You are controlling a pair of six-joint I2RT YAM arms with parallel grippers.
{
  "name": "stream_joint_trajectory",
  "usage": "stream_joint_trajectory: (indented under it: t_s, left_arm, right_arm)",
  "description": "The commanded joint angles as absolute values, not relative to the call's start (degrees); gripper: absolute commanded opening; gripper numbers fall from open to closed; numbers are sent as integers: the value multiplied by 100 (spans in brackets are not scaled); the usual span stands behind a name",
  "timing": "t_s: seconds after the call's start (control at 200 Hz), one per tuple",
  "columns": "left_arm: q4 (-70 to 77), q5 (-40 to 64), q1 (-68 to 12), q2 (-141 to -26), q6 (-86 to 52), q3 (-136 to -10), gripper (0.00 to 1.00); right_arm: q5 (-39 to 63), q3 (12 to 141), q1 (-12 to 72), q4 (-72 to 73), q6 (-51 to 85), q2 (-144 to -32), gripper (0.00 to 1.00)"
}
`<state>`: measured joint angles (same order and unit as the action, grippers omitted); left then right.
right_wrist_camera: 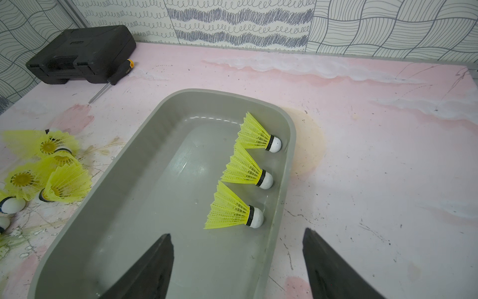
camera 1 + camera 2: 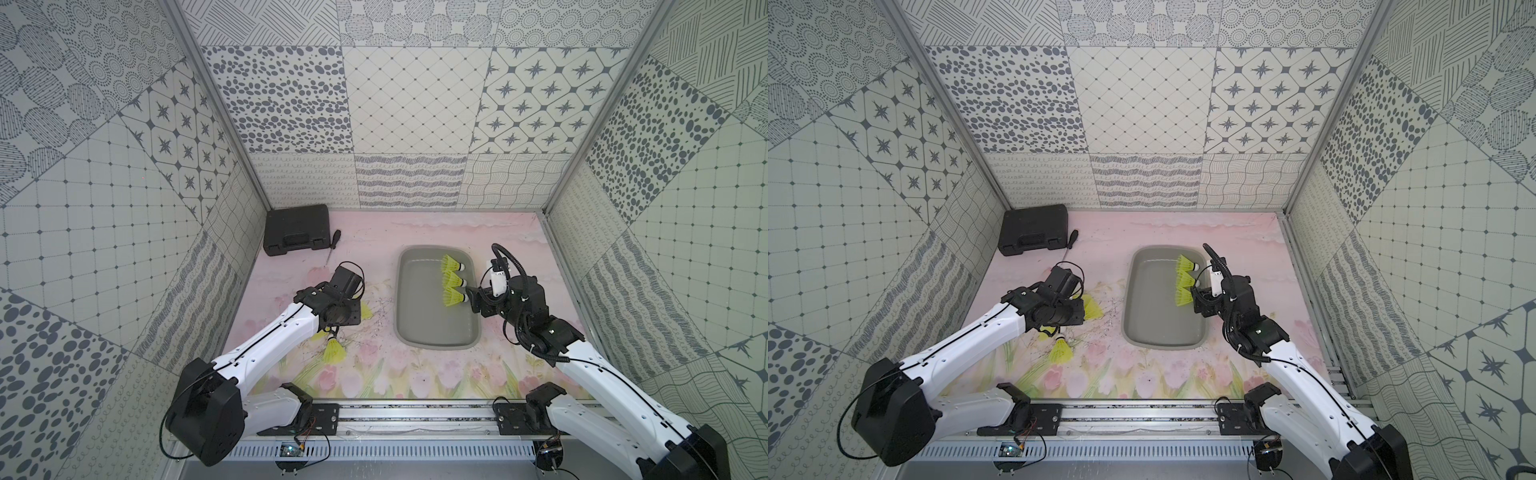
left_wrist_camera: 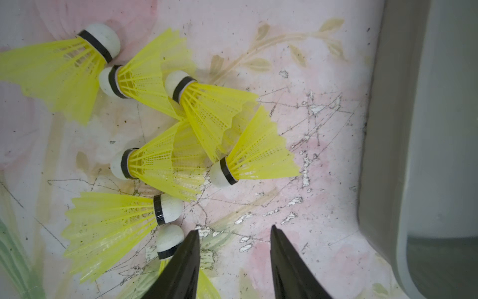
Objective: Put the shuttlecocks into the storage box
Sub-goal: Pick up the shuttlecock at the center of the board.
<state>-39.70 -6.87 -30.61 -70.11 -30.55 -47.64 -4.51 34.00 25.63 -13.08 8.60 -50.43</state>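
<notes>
Three neon-yellow plastic shuttlecocks with white rounded tips and black bands lie in a row inside the shallow grey plastic storage box. Their tips rest against the wall on the right arm's side and their skirts fan toward the middle. Seven more form a loose heap on the pink flower-printed table, just beside the box on the left arm's side.

The left gripper hangs low over the edge of that heap, its black jaws parted with only bare table between them. The nearest shuttlecock lies partly under the jaw that is farther from the box. Its white tip pokes out ahead and its long axis runs roughly in line with the fingers. A short sideways shift away from the box would likely bring it between the jaws, which could then close across its black band.

The right gripper hovers by the box's rim on the right arm's side, wide open and empty. The box stands between it and the heap, so the left arm is plainly the nearer one. A black hard case and a screwdriver sit in the far corner, well apart from the work.
</notes>
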Motion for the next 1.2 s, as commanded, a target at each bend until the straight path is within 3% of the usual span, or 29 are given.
stream_joint_trajectory:
  t_s: [0.0, 0.91, 1.196]
  left_arm:
    - [-4084, -694, -3048, -7210, -2921, -4703, 47]
    - [-3550, -576, -3028, -9352, -2031, -5641, 54]
    - [-3530, 293, -3023, -9390, -1956, -5818, 41]
  right_arm:
    - [-451, 3437, 2539, -1072, 901, -5089, 82]
    - [-528, 3400, 2513, -1120, 845, -5130, 83]
    - [-532, 3366, 2492, -1143, 853, -5121, 83]
